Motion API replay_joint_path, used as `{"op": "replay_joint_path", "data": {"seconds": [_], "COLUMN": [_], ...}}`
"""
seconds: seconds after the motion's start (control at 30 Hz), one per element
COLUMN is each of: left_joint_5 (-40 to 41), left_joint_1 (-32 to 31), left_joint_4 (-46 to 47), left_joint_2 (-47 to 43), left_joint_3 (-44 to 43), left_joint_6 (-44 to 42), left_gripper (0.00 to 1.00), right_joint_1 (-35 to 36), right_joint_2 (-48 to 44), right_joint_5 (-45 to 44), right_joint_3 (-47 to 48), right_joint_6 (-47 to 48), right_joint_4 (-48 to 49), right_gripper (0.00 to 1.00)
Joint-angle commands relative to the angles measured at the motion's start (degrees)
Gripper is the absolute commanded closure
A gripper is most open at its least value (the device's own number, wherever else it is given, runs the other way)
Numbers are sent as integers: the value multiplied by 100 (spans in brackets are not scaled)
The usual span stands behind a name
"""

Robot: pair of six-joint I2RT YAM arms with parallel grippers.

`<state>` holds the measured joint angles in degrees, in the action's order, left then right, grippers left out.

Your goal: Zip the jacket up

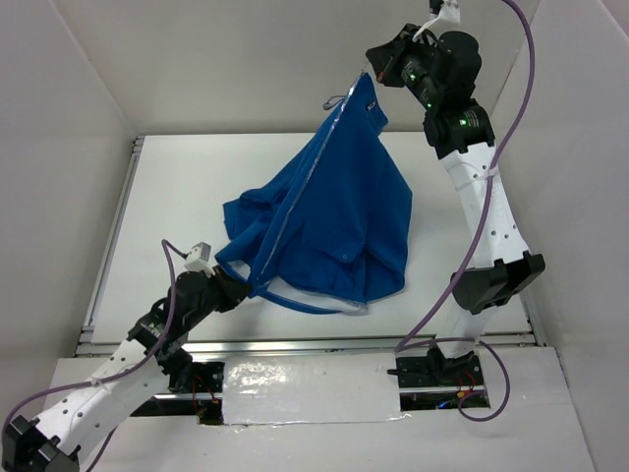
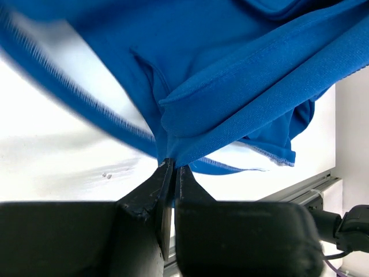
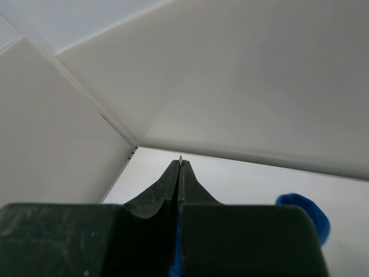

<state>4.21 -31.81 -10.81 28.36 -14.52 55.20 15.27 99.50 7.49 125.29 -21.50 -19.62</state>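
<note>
The royal-blue jacket [image 1: 344,216] hangs stretched like a tent between my two grippers, its lower folds resting on the white table [image 1: 187,187]. Its pale zipper [image 1: 310,177] runs diagonally from top right to lower left. My left gripper [image 1: 241,285] is low at the near left, shut on the jacket's bottom edge [image 2: 230,69]; its fingertips [image 2: 174,167] pinch blue fabric. High at the back, my right gripper [image 1: 369,71] is shut on the jacket's top end. In the right wrist view a small silvery tip [image 3: 181,157] pokes out between those fingertips [image 3: 181,162], and blue cloth [image 3: 305,216] shows below.
White walls enclose the table on the left, back and right. An aluminium rail [image 1: 295,346] runs along the near edge and another [image 1: 113,226] along the left side. A purple cable [image 1: 491,167] loops beside the right arm.
</note>
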Motion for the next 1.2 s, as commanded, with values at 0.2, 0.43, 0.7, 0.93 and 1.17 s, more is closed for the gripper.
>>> {"op": "replay_joint_path", "data": {"seconds": [0.2, 0.43, 0.7, 0.93, 1.17], "left_joint_5": [-192, 10, 10, -51, 115], "left_joint_1": [-36, -36, -36, -44, -44], "left_joint_4": [-967, -1345, -1669, -2065, -2705], "left_joint_2": [215, -190, -217, -533, -420], "left_joint_3": [64, 29, -138, -595, -1875], "left_joint_6": [-88, 35, 175, 334, 62], "left_gripper": [100, 100, 85, 25, 1], "right_joint_1": [-217, -235, -401, -419, -419], "right_joint_2": [130, 630, 1150, 1229, 431], "right_joint_5": [-28, -300, -521, -274, -414], "right_joint_3": [153, -22, 126, 495, 681], "right_joint_6": [163, 321, 260, 67, -267], "right_joint_4": [1566, 1320, 1127, 917, 91], "right_gripper": [100, 100, 87, 29, 0]}}
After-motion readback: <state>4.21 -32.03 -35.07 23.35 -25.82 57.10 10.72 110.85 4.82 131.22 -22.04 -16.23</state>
